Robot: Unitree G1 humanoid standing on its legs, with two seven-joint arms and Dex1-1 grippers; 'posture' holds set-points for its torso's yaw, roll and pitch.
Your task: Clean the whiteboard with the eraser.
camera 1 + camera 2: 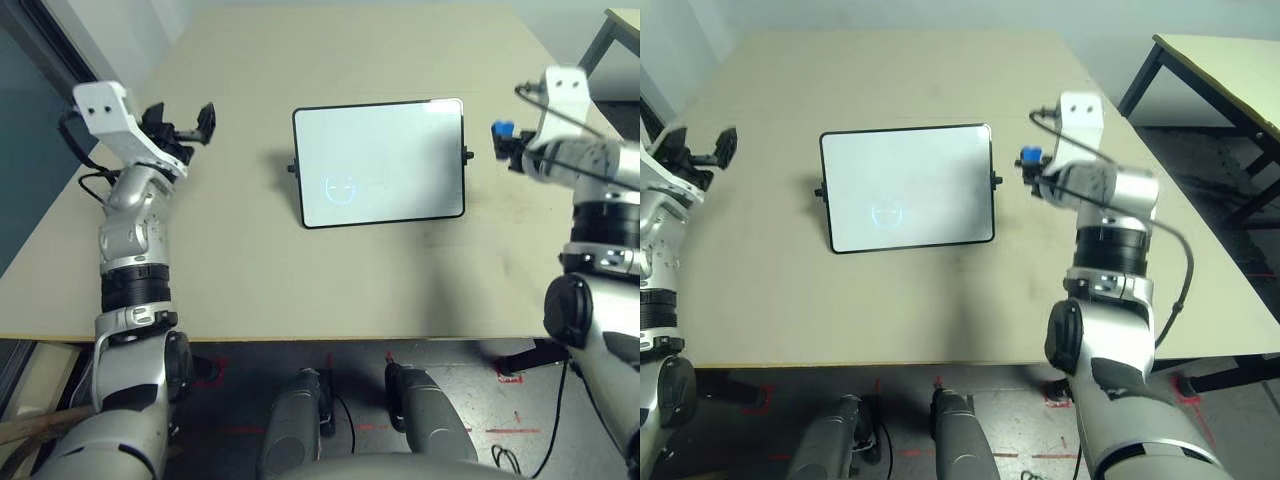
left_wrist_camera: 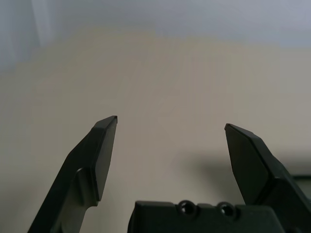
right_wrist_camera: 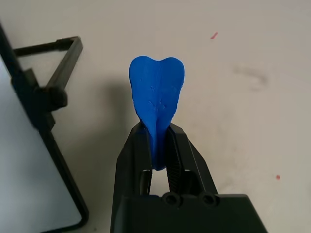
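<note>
The whiteboard (image 1: 380, 162) sits on a stand near the middle of the table (image 1: 240, 280), black frame intact, a faint round mark low on its left half. The right tool (image 3: 156, 145) is clamped on the blue eraser (image 3: 156, 97), whose broad end sticks out past the fingertips; it is held off the board's right edge, near the side knob (image 1: 467, 155). The left tool (image 2: 170, 141) is spread wide, holding nothing, above bare table well left of the board.
</note>
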